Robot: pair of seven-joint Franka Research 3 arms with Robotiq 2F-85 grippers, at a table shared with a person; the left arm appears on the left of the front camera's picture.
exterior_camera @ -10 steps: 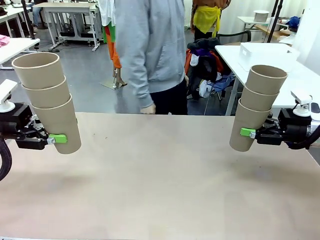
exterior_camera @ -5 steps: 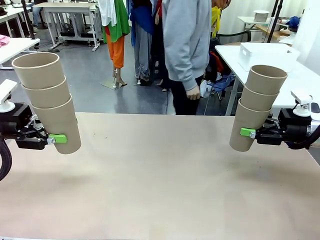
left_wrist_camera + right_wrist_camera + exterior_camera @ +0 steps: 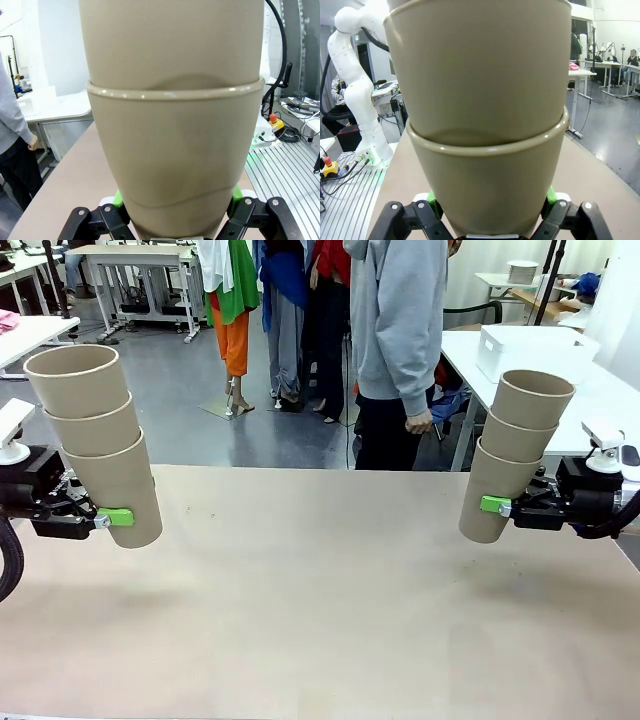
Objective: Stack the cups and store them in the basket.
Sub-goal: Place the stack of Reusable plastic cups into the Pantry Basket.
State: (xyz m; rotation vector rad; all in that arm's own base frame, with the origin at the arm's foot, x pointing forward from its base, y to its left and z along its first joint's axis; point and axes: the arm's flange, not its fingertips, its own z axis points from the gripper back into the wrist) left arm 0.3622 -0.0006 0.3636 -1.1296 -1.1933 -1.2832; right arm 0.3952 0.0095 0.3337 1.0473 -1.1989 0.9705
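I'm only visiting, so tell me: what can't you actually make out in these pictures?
- Front view: the far finger of the left gripper, behind the left stack of cups; likewise the right gripper, behind the right stack of cups.
- Front view: what lies in the basket, hidden by its own wall.
- Both wrist views: much of the table ahead, blocked by the held cups.

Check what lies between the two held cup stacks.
Nothing: in the front view the table between the left stack and the right stack is bare. A person stands beyond its far edge.
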